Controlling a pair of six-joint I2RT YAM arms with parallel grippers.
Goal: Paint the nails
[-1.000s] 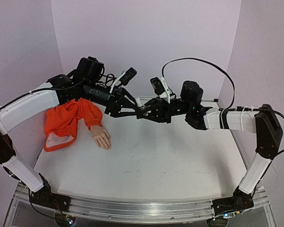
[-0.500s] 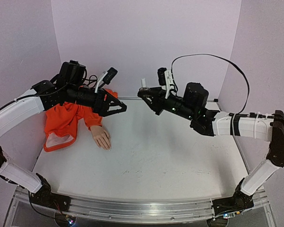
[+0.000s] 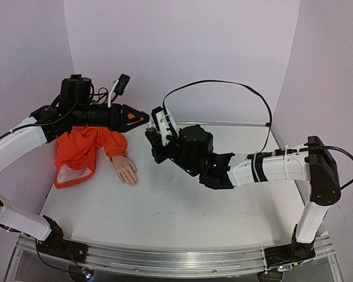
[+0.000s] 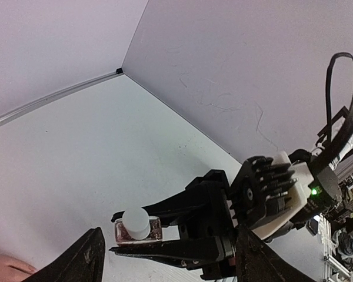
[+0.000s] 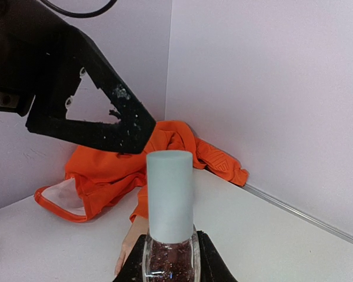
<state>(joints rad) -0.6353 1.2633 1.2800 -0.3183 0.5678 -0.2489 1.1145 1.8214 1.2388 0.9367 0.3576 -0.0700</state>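
Clamping the fragile bottle [image 5: 169, 254] by its glass, the right gripper [image 3: 154, 137] offers the cap [image 5: 170, 194], the natural hold, to the open-jawed left gripper [image 3: 140, 117] near tiny, rigid-looking nails [image 3: 133, 182].

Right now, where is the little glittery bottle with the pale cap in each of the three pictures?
Top external: bottle just left of centre, small, at the right gripper's tip.
Left wrist: bottle lower left of centre, cap toward the camera.
Right wrist: bottle bottom centre, upright, close up.
Shared landmark: the black right gripper shut on it, seen in all three.
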